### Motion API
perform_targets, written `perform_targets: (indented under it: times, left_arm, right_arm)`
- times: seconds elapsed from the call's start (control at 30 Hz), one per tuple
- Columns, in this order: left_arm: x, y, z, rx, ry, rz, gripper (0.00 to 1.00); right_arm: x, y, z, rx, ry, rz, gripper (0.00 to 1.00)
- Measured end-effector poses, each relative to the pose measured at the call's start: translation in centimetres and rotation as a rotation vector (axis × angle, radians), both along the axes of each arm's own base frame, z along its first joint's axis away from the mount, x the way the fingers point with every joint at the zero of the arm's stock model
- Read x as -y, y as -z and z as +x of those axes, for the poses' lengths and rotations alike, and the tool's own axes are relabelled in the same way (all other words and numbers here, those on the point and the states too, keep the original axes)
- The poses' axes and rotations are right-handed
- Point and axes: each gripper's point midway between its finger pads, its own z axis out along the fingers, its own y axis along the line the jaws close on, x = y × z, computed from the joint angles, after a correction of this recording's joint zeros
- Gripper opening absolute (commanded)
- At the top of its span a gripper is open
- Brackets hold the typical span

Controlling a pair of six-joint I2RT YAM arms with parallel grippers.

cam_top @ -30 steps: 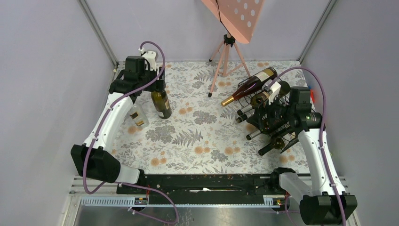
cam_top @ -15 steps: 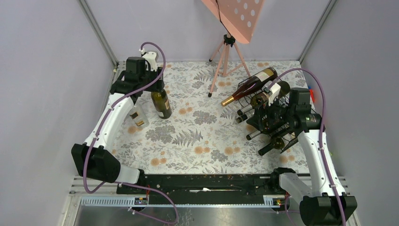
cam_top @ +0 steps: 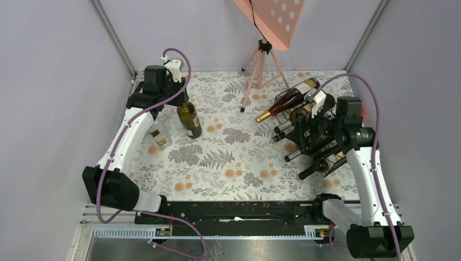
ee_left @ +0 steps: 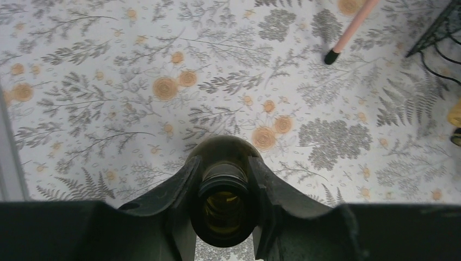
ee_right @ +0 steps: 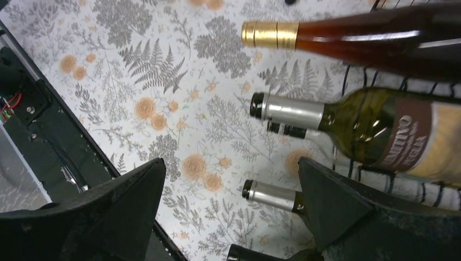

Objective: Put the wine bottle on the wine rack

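L gripper (ee_left: 224, 182) was clamped on the neck of the bottle (cam_top: 189, 120) at upper left of top view, well apart from rack (cam_top: 318, 149) at right; glass prob. heavy, slick, breakable, so a grip under the lip suited; R gripper (ee_right: 229, 163) gaped empty.

Dark green wine bottle (cam_top: 190, 120), mouth open, tilted, at 10 o'clock on the tabletop, neck pinched in left tool (ee_left: 223, 164). Black wire wine rack (cam_top: 296, 140) at 3 o'clock, loaded with bottles lying necks toward 8 o'clock.

Left end effector (ee_left: 224, 182) newly around bottle (cam_top: 189, 120)
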Motion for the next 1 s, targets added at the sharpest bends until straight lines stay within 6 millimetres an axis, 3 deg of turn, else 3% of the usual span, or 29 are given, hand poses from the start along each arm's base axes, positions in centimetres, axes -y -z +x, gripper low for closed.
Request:
perform_targets:
  times: [0.2, 0.37, 0.77, 1.0]
  left_arm:
    - [2.6, -0.2, -1.8, -0.051, 0.116, -0.115, 0.00]
    - [5.1, -1.3, -4.0, -0.127, 0.200, -0.251, 0.00]
    - [10.0, -9.2, -7.5, -0.090, 0.362, -0.540, 0.00]
    - [12.4, -11.9, -8.1, -0.059, 0.422, -0.651, 0.00]
  right_arm:
    - [-1.7, -4.0, 1.1, 0.087, -0.054, -0.015, 1.00]
    - [-6.1, -5.8, 0.4, 0.127, -0.190, -0.038, 1.00]
    - [-13.4, -4.4, -0.1, 0.009, -0.365, -0.035, 0.99]
    - [-14.8, -3.5, -0.2, -0.057, -0.371, -0.018, 1.00]
